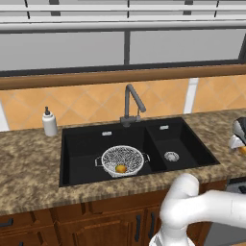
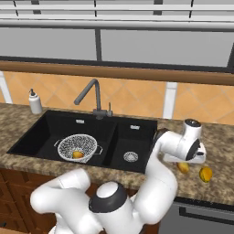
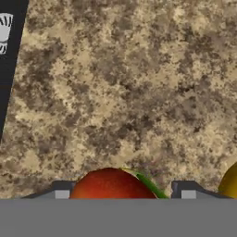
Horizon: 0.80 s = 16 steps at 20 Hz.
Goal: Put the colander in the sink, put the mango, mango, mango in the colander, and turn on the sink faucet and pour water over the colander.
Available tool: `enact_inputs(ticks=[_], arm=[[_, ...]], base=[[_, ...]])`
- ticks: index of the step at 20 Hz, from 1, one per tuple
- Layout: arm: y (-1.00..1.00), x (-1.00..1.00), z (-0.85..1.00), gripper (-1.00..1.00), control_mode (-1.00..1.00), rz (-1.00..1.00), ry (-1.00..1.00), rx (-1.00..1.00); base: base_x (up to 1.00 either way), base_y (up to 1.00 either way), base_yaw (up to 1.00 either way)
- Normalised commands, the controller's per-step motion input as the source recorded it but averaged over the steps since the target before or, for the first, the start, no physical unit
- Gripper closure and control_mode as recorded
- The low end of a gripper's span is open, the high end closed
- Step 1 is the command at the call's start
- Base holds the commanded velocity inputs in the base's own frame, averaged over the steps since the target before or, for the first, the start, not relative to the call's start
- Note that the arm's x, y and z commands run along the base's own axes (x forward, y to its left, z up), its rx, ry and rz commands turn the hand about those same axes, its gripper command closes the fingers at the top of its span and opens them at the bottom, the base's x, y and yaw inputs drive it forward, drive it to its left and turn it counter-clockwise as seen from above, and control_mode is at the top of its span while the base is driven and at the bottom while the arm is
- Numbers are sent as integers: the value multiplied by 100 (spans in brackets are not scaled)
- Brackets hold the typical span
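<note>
The colander [image 1: 122, 158] [image 2: 77, 146] sits in the large basin of the black sink [image 1: 81, 153] [image 2: 36, 137] with one mango [image 1: 121, 168] [image 2: 77, 155] inside it. My gripper [image 2: 184, 162] [image 3: 124, 193] is over the counter right of the sink, open, pointing down. Its fingertips [image 3: 62, 192] stand on either side of a red-and-green mango [image 3: 111, 184] [image 2: 183, 167] that lies on the counter. A third mango [image 2: 206, 173] [image 3: 230, 181] lies just beside it to the right. The faucet [image 1: 130, 103] [image 2: 91, 96] rises behind the sink with its spout over the large basin; no water runs.
A white soap dispenser [image 1: 49, 122] [image 2: 34, 101] stands on the counter at the sink's back left. The smaller basin [image 1: 171, 156] [image 2: 131, 156] with its silver drain lies between the colander and my hand. The granite counter [image 3: 120, 92] spreads ahead of the gripper.
</note>
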Motion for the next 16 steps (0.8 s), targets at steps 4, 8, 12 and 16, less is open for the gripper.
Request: enact_inputs(ticks=[4, 8, 12, 16], arm=[[98, -13, 33, 100, -100, 0, -19, 0], [100, -17, 23, 100, -100, 0, -14, 0], [100, -20, 24, 100, -100, 0, -14, -8], [100, -15, 31, 100, -100, 0, -5, -12]], base=[[0, 0, 0], [0, 0, 0], [0, 0, 0], [0, 0, 0]])
